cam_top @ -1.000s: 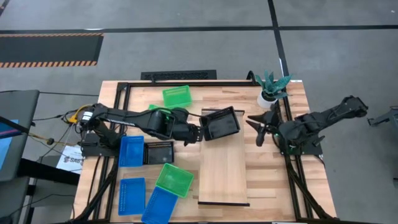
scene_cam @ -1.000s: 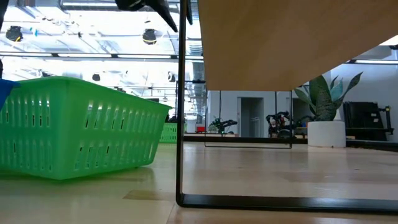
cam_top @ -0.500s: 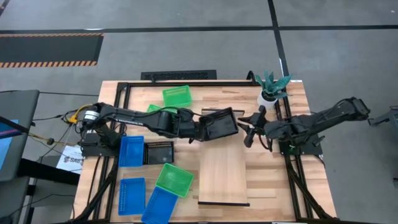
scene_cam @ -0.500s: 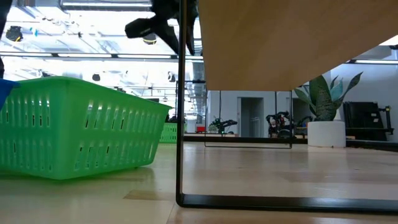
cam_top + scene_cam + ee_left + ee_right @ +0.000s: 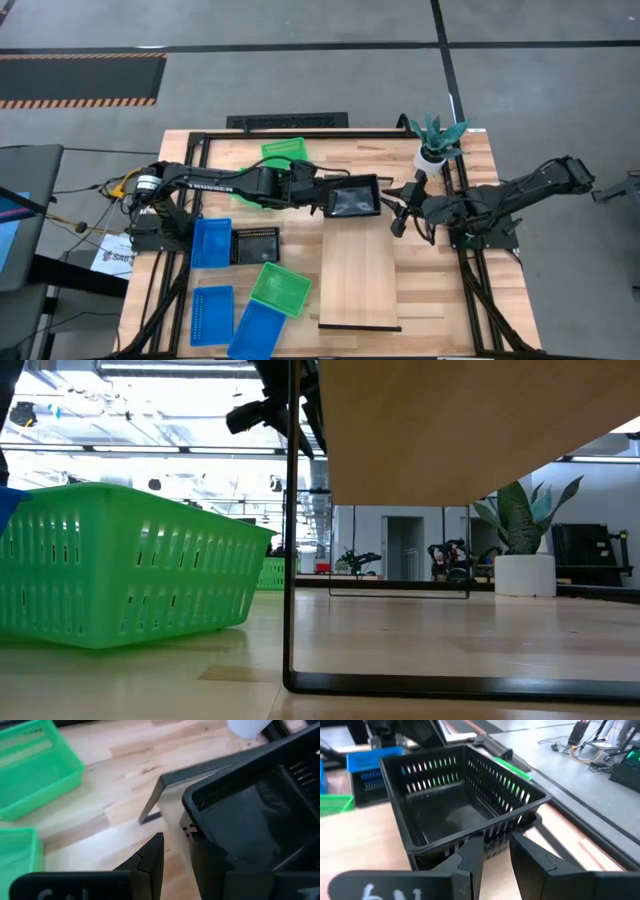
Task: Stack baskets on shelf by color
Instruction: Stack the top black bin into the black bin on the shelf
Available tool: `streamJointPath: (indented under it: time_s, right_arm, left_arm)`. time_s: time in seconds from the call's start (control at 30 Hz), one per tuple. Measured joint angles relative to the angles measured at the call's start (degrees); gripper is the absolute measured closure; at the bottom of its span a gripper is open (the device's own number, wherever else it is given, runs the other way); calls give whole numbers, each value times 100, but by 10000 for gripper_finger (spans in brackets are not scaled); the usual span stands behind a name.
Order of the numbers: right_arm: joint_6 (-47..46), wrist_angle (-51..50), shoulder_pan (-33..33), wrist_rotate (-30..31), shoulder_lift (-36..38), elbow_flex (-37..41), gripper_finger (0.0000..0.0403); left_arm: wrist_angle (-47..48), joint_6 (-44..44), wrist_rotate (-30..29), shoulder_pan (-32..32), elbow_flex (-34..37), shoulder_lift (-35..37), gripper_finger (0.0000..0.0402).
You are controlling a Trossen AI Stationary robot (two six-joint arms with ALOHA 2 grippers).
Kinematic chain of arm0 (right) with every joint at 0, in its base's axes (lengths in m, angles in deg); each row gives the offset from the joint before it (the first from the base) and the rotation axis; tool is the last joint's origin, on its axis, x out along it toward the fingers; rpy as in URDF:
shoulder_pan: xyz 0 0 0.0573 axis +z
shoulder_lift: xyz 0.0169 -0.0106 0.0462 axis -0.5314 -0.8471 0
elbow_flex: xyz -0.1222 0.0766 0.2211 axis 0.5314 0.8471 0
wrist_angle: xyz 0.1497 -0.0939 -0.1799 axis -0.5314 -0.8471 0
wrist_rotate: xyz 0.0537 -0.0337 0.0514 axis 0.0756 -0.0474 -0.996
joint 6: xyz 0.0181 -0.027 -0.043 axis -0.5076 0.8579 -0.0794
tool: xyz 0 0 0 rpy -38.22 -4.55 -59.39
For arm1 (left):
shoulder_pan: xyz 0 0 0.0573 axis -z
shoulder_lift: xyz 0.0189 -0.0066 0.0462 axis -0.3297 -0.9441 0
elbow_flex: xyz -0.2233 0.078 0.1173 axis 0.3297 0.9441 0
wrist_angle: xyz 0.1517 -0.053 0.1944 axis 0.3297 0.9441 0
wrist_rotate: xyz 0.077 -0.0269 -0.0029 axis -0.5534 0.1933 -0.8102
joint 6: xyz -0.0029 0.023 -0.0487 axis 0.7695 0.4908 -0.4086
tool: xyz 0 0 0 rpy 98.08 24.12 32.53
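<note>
A black basket (image 5: 354,198) sits over the far end of the pale shelf (image 5: 358,275). My left gripper (image 5: 322,202) is shut on the basket's left wall. My right gripper (image 5: 397,207) is open just off its right wall; in the right wrist view the black basket (image 5: 455,800) fills the frame just ahead of the right gripper (image 5: 496,842). Elsewhere on the table lie another black basket (image 5: 256,245), blue baskets (image 5: 211,242) (image 5: 212,314) (image 5: 257,330) and green baskets (image 5: 283,153) (image 5: 280,288). A further green one (image 5: 244,176) is partly hidden under the left arm. My left gripper holds the black basket by its left short wall (image 5: 192,832), coming level from the table's left. One finger (image 5: 150,862) stands outside the wall; the basket hides the other. The basket sits level over the shelf's far end; I cannot tell whether it rests there.
A potted plant (image 5: 437,147) stands at the far right corner beside the right arm. Black frame rails (image 5: 203,150) border the table. The shelf's near part is bare board with a black end rail (image 5: 290,560). In the low view a green basket (image 5: 120,565) sits left of that rail.
My left gripper has carried the black basket slightly toward the far edge and turned it from askew to square with the shelf, over its far end. My right gripper has moved left toward the basket's right wall.
</note>
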Motion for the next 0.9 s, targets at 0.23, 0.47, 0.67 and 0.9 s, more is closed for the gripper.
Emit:
streamJointPath:
  time_s: [0.23, 0.47, 0.67, 0.9]
  right_arm:
    - [0, -206, 17, 261, 422, 0, 285]
    - [-261, -629, 17, 185, 490, 0, 285]
    - [-441, -897, 49, 466, 392, 2, 285]
    - [-457, -651, 504, 692, 460, -7, 285]
  left_arm:
    - [-403, 277, -5, -103, 0, 0, 322]
    - [-380, 476, -3, -93, -2, 0, 322]
    - [-369, 605, -3, -90, -2, 0, 322]
    - [-349, 758, 34, -90, -2, -2, 322]
